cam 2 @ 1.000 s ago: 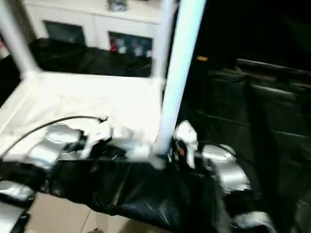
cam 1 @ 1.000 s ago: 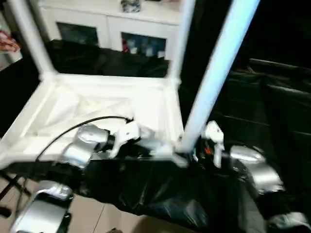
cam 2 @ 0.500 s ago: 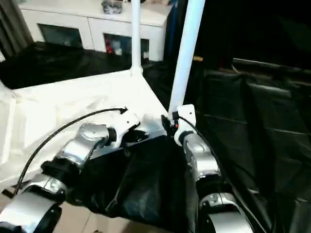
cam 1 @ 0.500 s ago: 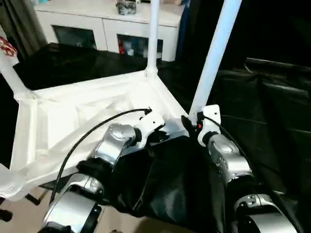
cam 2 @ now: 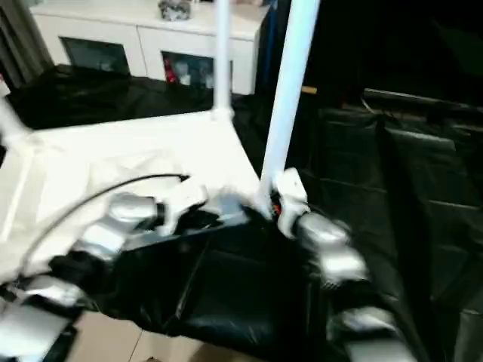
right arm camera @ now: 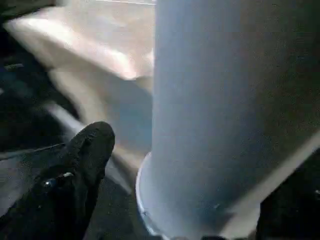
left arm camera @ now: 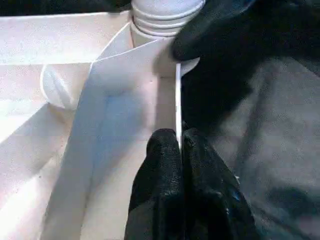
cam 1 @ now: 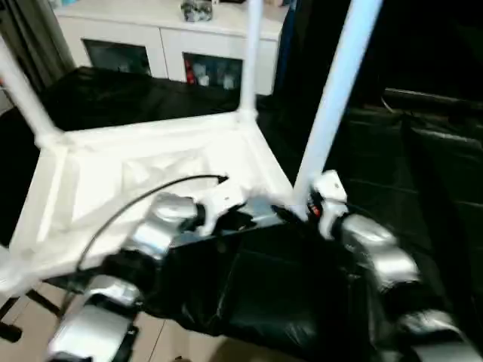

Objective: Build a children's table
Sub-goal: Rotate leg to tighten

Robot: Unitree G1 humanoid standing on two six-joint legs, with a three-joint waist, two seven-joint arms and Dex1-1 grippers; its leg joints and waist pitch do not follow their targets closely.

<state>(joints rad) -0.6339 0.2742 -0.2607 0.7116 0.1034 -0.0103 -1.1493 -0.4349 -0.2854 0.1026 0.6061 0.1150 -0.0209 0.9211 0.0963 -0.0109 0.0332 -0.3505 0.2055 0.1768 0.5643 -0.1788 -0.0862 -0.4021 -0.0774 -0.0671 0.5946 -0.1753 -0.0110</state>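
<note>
The children's table (cam 1: pixel 151 170) lies upside down on the black-draped bench (cam 1: pixel 287 302), legs up. The nearest leg (cam 1: pixel 336 98) stands in its corner socket, the right claw (right arm camera: pixel 165 200) spread wide around its base. The left claw (left arm camera: pixel 180 150) pinches the rim; judging by this, work on this leg goes on and the right claw is about to close on it again.

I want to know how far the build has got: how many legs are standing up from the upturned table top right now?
3. One leg rises at the near corner by the right gripper, one leg at the far corner toward the cabinet, one leg at the far left corner. A fourth may be hidden.
</note>
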